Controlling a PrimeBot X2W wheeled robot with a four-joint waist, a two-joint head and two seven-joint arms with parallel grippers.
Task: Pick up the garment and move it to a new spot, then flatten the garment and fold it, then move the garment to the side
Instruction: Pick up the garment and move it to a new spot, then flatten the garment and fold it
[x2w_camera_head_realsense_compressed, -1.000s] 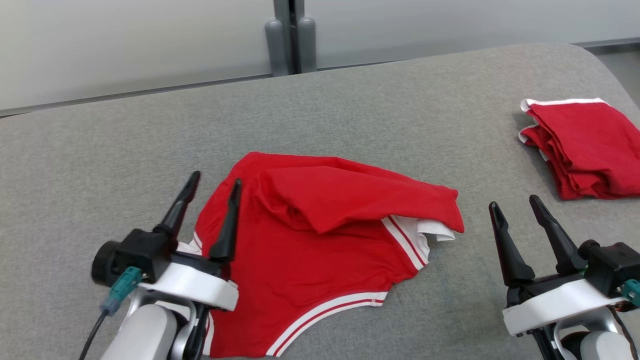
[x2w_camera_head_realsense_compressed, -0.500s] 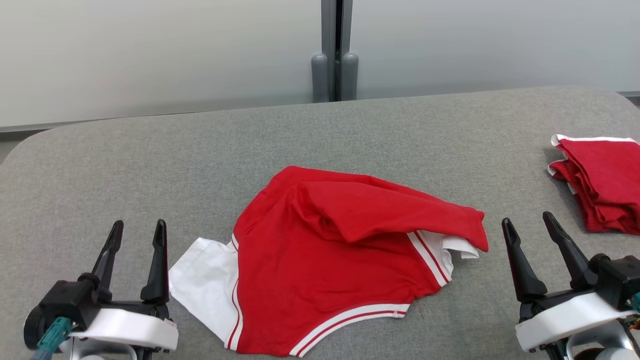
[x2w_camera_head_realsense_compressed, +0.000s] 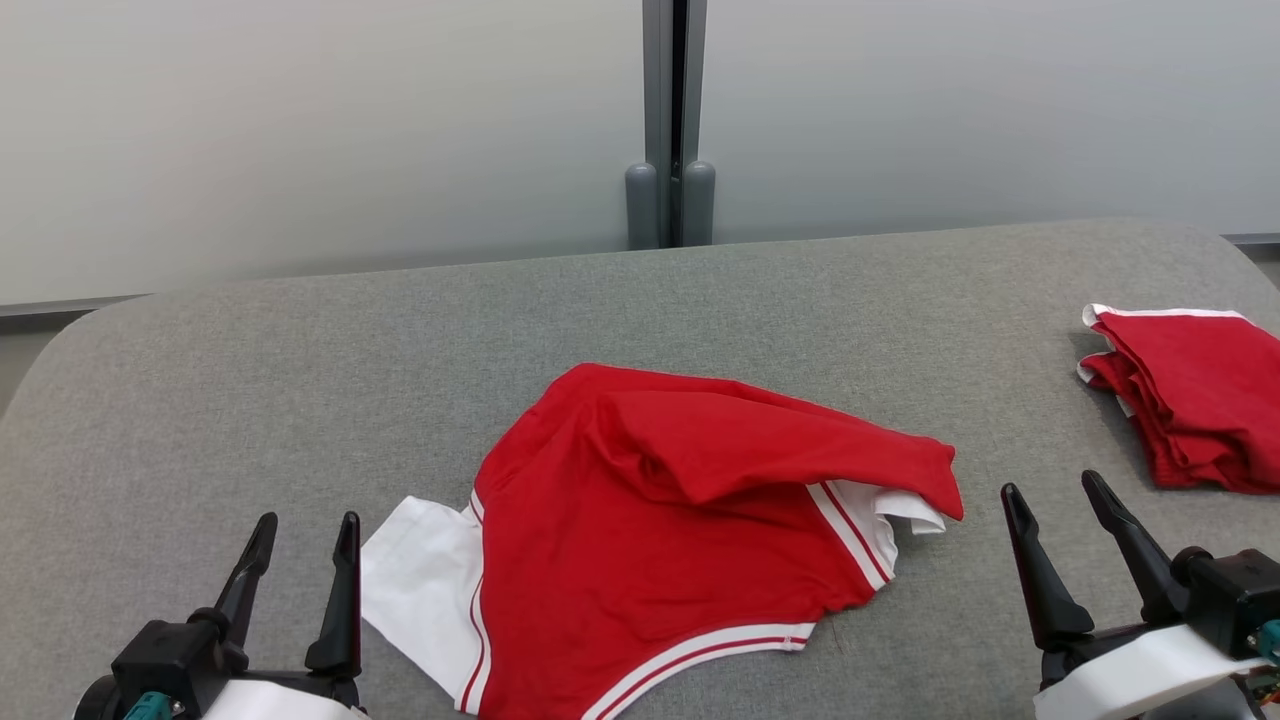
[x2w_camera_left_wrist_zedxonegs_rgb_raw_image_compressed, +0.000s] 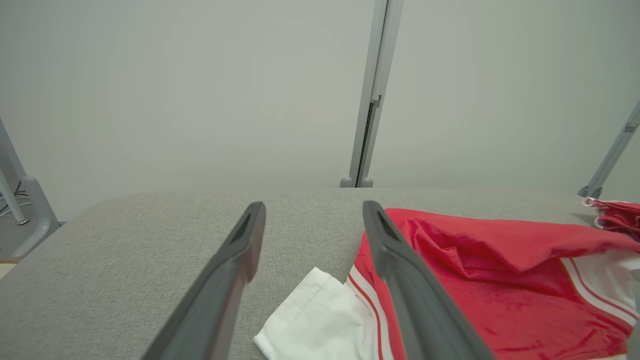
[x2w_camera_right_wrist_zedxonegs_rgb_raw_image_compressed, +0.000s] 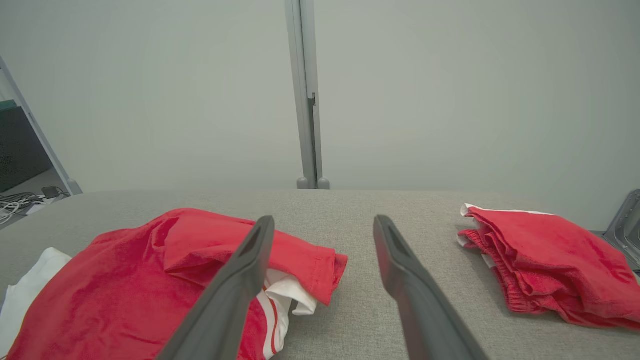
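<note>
A red garment (x2w_camera_head_realsense_compressed: 660, 530) with white sleeves and red-white striped trim lies crumpled in the middle of the grey table (x2w_camera_head_realsense_compressed: 300, 400); its upper part is folded over itself. It also appears in the left wrist view (x2w_camera_left_wrist_zedxonegs_rgb_raw_image_compressed: 480, 280) and right wrist view (x2w_camera_right_wrist_zedxonegs_rgb_raw_image_compressed: 125, 290). My left gripper (x2w_camera_head_realsense_compressed: 305, 530) stands open at the lower left, just left of the white sleeve (x2w_camera_head_realsense_compressed: 425, 580), with nothing between its fingers. My right gripper (x2w_camera_head_realsense_compressed: 1055, 495) stands open at the lower right, apart from the garment's right edge, holding nothing.
A folded red garment stack (x2w_camera_head_realsense_compressed: 1190, 410) with white edging rests at the table's right end, also in the right wrist view (x2w_camera_right_wrist_zedxonegs_rgb_raw_image_compressed: 545, 260). A grey partition wall with a vertical post (x2w_camera_head_realsense_compressed: 672, 120) runs behind the table. The table's rounded left corner is at the far side.
The head camera has tilted up and panned, so the whole picture shifted down and right. My left gripper has drawn back from over the garment's left edge to beside the white sleeve, now uncovered.
</note>
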